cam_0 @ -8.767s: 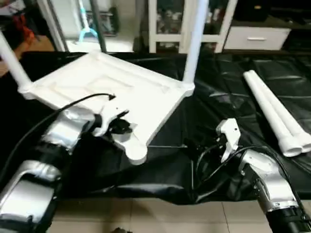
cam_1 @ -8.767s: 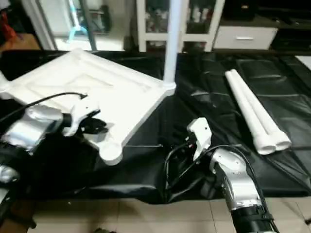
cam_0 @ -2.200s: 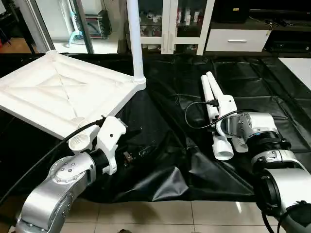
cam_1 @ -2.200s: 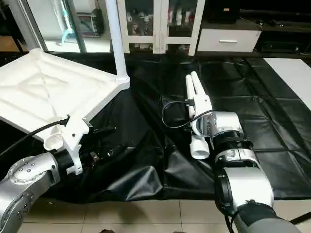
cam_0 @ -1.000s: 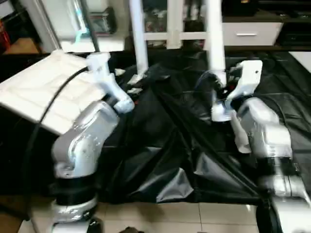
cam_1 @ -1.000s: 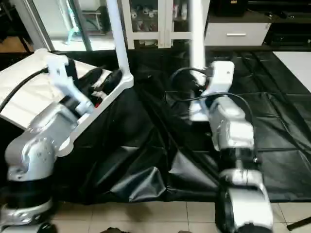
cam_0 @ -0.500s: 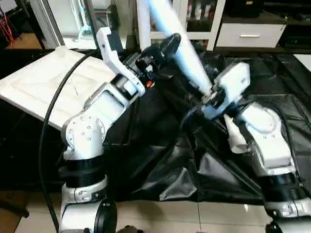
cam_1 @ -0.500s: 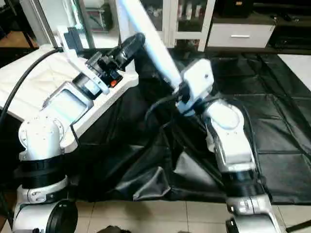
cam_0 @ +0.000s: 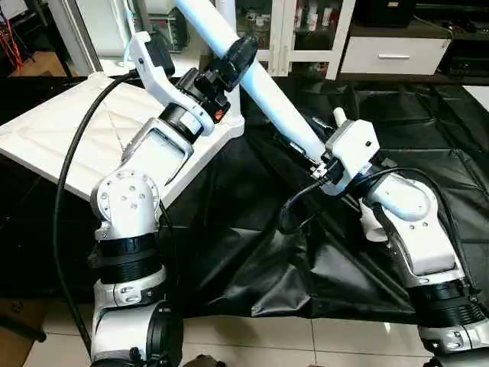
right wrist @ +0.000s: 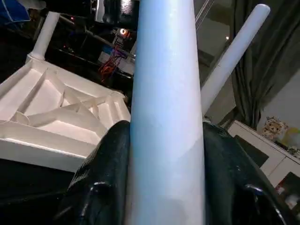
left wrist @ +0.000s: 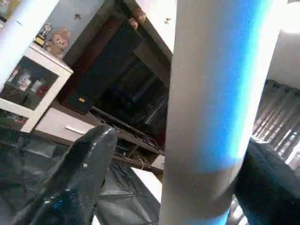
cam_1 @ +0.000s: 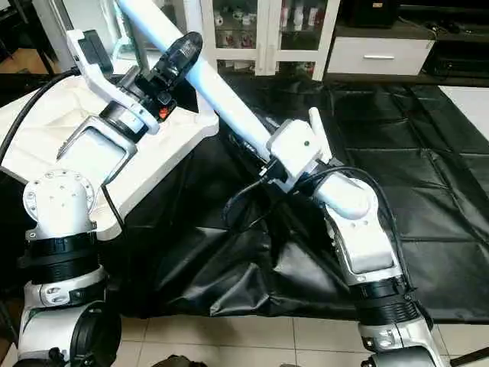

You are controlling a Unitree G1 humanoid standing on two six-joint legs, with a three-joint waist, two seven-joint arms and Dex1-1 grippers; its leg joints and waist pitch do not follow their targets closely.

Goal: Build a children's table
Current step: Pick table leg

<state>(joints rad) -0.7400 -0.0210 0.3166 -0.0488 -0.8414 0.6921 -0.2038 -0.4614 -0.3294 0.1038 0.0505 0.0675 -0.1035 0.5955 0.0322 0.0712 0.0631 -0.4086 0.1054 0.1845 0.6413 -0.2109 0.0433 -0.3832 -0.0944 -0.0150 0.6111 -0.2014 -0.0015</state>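
Note:
The children's table tabletop (cam_0: 69, 130) lies underside up at the left, ribs showing (right wrist: 51, 112). One white leg (cam_0: 226, 19) stands in its right corner socket. Another loose leg (cam_0: 267, 88) slants from upper left down to the middle. My right gripper (cam_0: 319, 160) is shut on its lower end, both fingers (right wrist: 103, 173) pressed to its sides. My left gripper (cam_0: 238, 55) is raised and straddles the same leg higher up. It is open, with one finger (left wrist: 84, 164) standing off the leg (left wrist: 211, 117).
Black sheeting (cam_0: 428, 138) covers the work area, rumpled near the front. A white glass-door cabinet (cam_0: 306, 30) and a drawer unit (cam_0: 382, 53) stand behind. Pale floor tiles (cam_0: 267, 344) run along the front. A black cable (cam_0: 65, 191) loops off my left arm.
The leg in my right gripper has tipped from upright to slanting up towards the left. My left arm has swung up from the tabletop and brought its fingers around the leg.

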